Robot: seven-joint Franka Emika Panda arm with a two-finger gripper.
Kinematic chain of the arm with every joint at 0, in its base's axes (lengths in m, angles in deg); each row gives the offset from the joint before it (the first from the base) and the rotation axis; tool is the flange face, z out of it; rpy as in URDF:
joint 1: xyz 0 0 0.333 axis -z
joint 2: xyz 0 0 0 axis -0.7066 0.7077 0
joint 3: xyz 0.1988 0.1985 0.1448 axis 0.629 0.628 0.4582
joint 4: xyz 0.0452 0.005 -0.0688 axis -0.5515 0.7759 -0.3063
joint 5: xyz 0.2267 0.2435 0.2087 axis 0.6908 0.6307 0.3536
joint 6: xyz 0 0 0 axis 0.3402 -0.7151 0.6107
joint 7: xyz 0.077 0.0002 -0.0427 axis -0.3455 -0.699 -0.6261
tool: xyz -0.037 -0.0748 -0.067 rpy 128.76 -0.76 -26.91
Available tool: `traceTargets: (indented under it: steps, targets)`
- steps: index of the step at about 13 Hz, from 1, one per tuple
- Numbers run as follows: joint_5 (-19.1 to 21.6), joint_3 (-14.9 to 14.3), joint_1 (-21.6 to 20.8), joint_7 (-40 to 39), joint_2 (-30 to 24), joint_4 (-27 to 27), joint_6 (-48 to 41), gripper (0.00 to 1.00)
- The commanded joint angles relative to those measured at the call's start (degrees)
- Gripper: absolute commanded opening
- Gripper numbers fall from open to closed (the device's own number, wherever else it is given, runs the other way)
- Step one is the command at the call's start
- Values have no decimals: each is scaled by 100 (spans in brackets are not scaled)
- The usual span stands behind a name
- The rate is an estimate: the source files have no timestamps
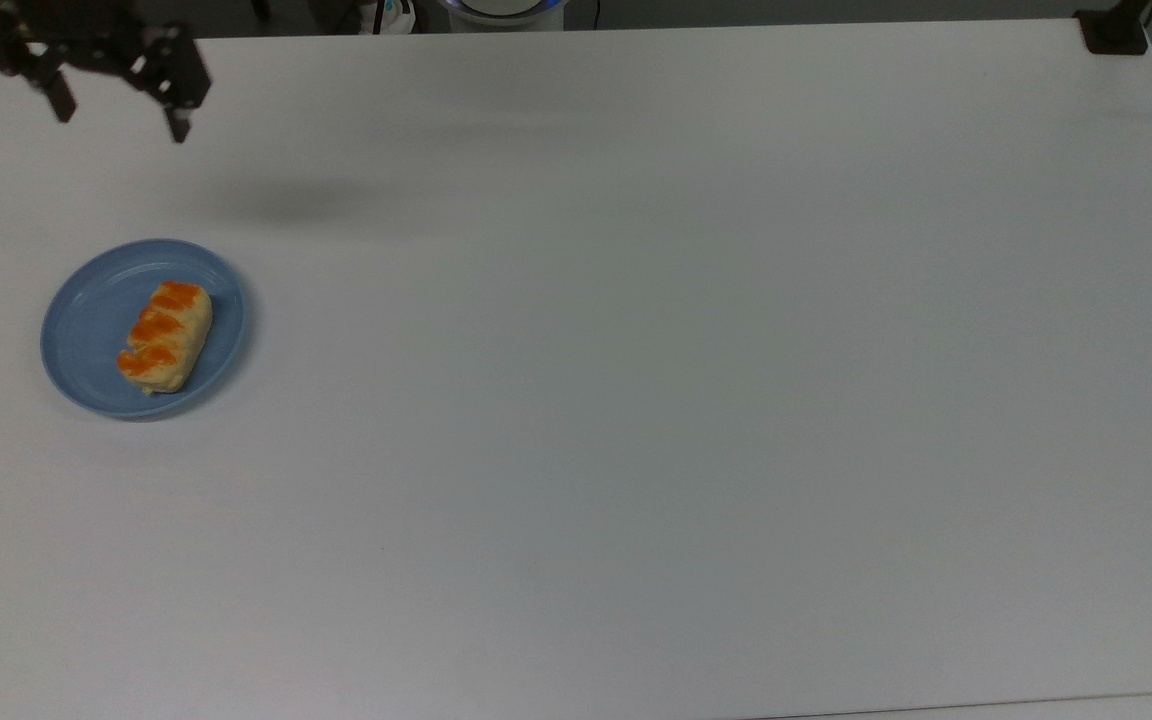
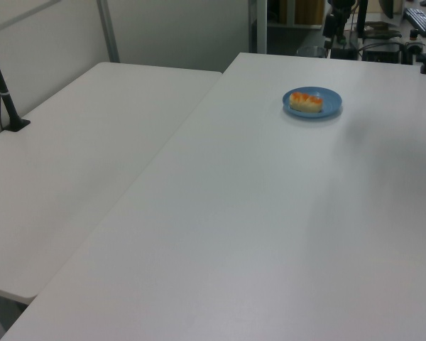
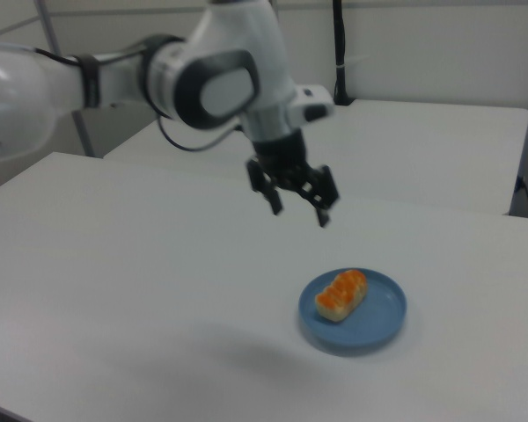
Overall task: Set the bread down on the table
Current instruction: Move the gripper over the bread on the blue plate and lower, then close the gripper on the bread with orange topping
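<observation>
Take the blue plate (image 1: 143, 327) as your landmark: the bread (image 1: 165, 336) lies on it, slightly toward the top view's right of its middle, long axis slanted, orange patches up. In the right view the bread (image 3: 341, 294) sits left of the plate's (image 3: 378, 321) centre, and in the left view you see the bread (image 2: 306, 102) on the plate (image 2: 329, 105) toward the table's far end.

Your gripper (image 1: 118, 114) hangs in the air above the plate in the top view, near the table's (image 1: 636, 400) far edge; its fingers are spread apart and empty. In the right view the gripper (image 3: 297, 206) is well clear of the bread, up and to the left of the plate.

The plate sits close to the top view's left table edge. To the top view's right of the plate the white surface runs bare to the far side.
</observation>
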Motion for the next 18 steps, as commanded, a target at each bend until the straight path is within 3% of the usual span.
traceTargets:
  steps: [1, 3, 7, 11, 15, 18]
  targets:
    - [653, -197, -53, 19, 642, -9, 921, 100]
    - [927, -188, -9, 195, 1003, -18, 1317, 100]
    - [910, -127, -79, 705, 1785, 17, 2205, 100]
    - [857, -127, -79, 635, 1971, 26, 2259, 97]
    - [822, -92, -97, 635, 2077, 34, 2268, 63]
    - [691, -39, -97, 635, 2068, 105, 2268, 46]
